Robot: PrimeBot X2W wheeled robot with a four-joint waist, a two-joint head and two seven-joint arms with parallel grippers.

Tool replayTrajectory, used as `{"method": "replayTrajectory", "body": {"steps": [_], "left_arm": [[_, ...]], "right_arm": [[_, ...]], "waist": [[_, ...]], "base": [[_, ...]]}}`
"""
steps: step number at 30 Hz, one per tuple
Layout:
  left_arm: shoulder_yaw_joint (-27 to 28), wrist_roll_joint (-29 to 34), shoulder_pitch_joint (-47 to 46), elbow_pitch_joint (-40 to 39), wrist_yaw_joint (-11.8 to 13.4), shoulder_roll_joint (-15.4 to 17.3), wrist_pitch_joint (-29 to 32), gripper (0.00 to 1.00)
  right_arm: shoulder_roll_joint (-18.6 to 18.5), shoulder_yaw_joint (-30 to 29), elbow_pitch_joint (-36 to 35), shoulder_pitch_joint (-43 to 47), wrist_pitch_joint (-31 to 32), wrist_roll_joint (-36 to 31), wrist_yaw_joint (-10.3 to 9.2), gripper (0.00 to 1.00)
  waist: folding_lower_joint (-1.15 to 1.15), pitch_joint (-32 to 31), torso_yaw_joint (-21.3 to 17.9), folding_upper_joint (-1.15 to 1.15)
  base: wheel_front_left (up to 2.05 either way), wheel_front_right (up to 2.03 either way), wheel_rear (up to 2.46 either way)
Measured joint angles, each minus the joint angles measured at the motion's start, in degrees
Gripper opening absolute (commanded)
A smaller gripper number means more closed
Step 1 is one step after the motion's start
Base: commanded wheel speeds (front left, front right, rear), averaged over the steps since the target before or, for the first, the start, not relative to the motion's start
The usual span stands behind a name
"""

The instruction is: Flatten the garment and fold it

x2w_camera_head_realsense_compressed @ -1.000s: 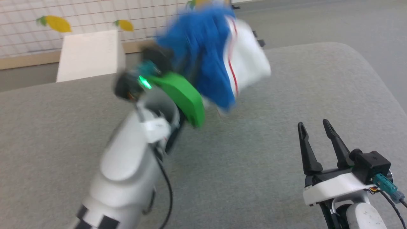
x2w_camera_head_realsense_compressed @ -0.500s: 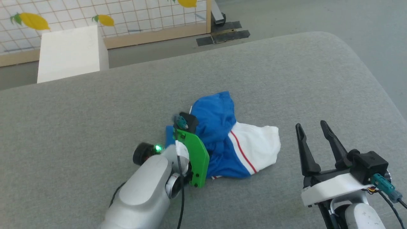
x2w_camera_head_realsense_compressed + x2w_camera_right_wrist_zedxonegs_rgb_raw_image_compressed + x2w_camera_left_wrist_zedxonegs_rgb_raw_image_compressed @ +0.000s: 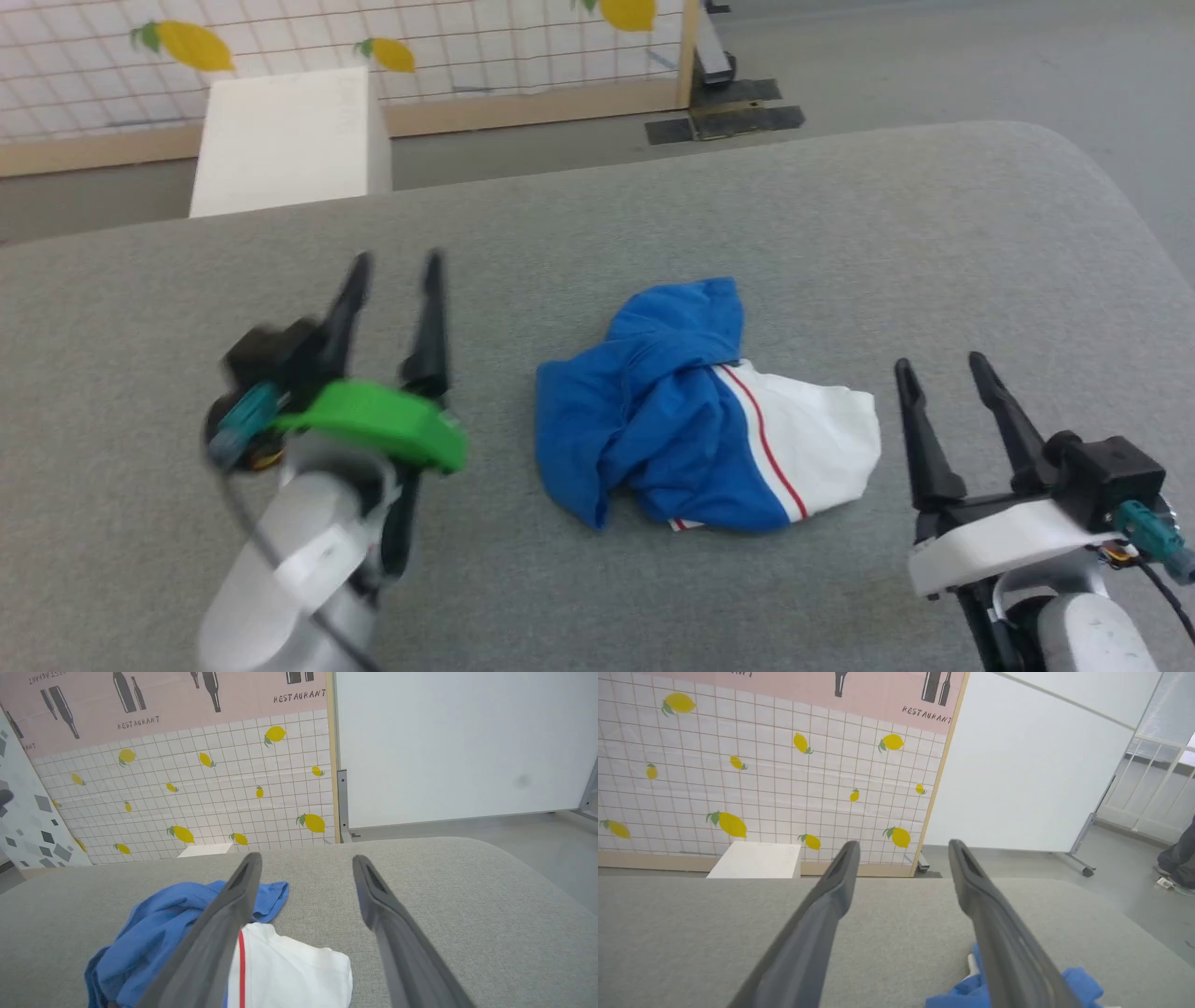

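A crumpled garment (image 3: pixel 691 420) lies in a heap near the middle of the grey padded table (image 3: pixel 840 205), between the robot's two grippers and touching neither. Its blue body is bunched toward the robot's left. A white sleeve edged with a thin red stripe spreads toward the right, and a bit of red-and-white trim peeks out at the heap's near edge.

The left gripper (image 3: pixel 397 266), on a green mount, sits over bare table to the left of the garment, fingers spread apart and holding nothing; the head view shows it slightly blurred. The right gripper (image 3: pixel 938 369) stands just beside the white sleeve, likewise spread wide and empty. In the right wrist view the blue folds lie mostly to the left and the sleeve shows between that gripper's fingers.

Beyond the table's far edge a white block (image 3: pixel 289 140) stands before a tiled wall (image 3: pixel 738 779) printed with lemons, next to a plain white panel (image 3: pixel 1027 765). A person's dark trouser leg (image 3: pixel 1178 858) shows at the far right of the left wrist view.
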Motion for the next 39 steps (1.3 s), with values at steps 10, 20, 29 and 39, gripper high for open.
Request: {"method": "replayTrajectory", "body": {"steps": [10,20,29,39], "left_arm": [[12.0,8.4,15.4,-16.4,1.3,-0.4,-1.3,1.0],[16.4,13.7,16.8,-17.8,-2.6,-5.6,-1.4,1.0],[17.9,14.7,17.8,-15.7,-4.7,-7.4,-1.4,1.0],[17.9,15.8,19.3,-15.2,-5.7,-8.1,-1.4,1.0]], "right_arm": [[0.0,-10.8,12.3,-5.3,19.8,2.3,0.0,1.0],[-0.9,-9.6,16.0,-9.3,40.4,1.1,-0.03,0.18],[-0.1,-4.5,5.4,-9.1,33.4,4.7,-0.01,0.0],[0.1,33.3,-5.8,-8.4,38.0,2.4,-0.01,0.0]], "waist": [[0.0,3.7,4.9,0.0],[0.0,7.0,8.3,0.0],[0.0,4.4,8.7,0.0],[0.0,1.6,11.0,0.0]], "base": [[0.0,0.0,0.0],[0.0,0.0,0.0],[0.0,0.0,0.0],[0.0,0.0,0.0]]}}
